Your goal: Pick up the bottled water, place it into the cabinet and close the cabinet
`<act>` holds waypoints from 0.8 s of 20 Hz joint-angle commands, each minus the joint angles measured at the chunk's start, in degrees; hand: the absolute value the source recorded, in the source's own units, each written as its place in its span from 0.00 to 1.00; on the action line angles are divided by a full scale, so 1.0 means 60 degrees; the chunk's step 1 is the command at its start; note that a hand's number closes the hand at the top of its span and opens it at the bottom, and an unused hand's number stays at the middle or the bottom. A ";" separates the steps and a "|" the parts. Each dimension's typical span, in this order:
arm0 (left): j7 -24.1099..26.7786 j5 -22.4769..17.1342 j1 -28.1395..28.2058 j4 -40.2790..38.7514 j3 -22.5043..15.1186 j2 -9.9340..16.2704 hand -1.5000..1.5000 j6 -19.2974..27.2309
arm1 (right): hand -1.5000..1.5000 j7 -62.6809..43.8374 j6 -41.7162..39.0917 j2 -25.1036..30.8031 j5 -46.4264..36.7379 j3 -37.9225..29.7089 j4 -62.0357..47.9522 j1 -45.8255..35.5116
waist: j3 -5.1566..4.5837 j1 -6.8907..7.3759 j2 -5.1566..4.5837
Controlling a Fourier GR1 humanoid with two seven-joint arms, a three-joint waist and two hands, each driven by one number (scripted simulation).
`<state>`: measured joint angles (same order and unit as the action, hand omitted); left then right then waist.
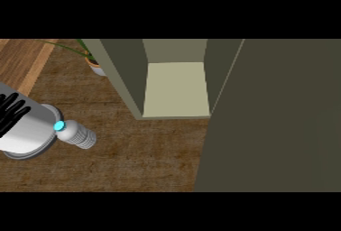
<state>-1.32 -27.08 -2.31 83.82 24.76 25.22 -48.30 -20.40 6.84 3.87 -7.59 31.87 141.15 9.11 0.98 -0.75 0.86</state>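
The bottled water (pixel 80 135), clear with a cyan cap (pixel 60 125), is on the brown counter at the left, seen from above. My left hand (pixel 11 113) shows at the left edge with its black fingers straight and spread, holding nothing. A grey metal container stands right beside the bottle's cap, and the fingers are a little to the left of the bottle. The cabinet (pixel 177 88) stands open at the upper middle, its pale shelf bare. Its door (pixel 273 117) is swung out and fills the right side. My right hand is out of sight.
A potted plant (pixel 96 66) stands just left of the cabinet's side wall (pixel 123 76). A lighter wooden strip (pixel 23 63) runs along the upper left. Bare brown counter (pixel 146 158) lies between the bottle and the open door.
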 commanded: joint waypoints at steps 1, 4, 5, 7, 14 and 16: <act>0.0392 0.1123 -0.0566 -0.1604 -0.0285 -0.0402 0.00 0.0178 | 0.00 -0.0110 -0.0070 0.0350 -0.0479 -0.0285 0.0687 0.0014 | -0.0189 -0.0217 -0.0188; 0.0779 0.1524 -0.0413 -0.2019 -0.0109 -0.0364 0.00 0.0026 | 0.00 -0.0259 0.0187 0.0101 -0.0807 -0.0016 0.0143 -0.0475 | -0.0213 -0.0231 -0.0211; 0.0663 0.1458 -0.0513 -0.2289 0.0019 -0.0114 0.00 -0.0023 | 0.00 -0.0244 0.0158 0.0253 -0.0650 0.0103 0.0709 -0.0180 | -0.0212 -0.0395 -0.0198; 0.0952 0.1887 -0.0238 -0.2073 -0.0160 -0.0469 0.00 -0.0026 | 0.00 -0.0551 0.0145 0.0272 -0.0466 -0.0121 0.0625 -0.0582 | -0.0223 -0.0355 -0.0224; 0.1626 0.2902 -0.0443 -0.2978 -0.0262 -0.0852 0.00 0.0245 | 0.00 -0.0163 0.0261 0.0448 -0.0376 0.0027 0.0526 -0.0382 | -0.0227 -0.0573 -0.0239; 0.2427 0.3185 -0.0408 -0.3485 -0.0275 -0.0830 0.00 -0.0119 | 0.00 -0.0426 0.0419 0.0408 -0.0726 0.0078 0.0402 -0.0629 | -0.0236 -0.0401 -0.0213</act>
<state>9.17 -11.68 -3.27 72.43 23.76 22.04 -49.33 -20.70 8.80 5.64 -7.26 31.45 140.39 5.33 0.90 -2.99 0.25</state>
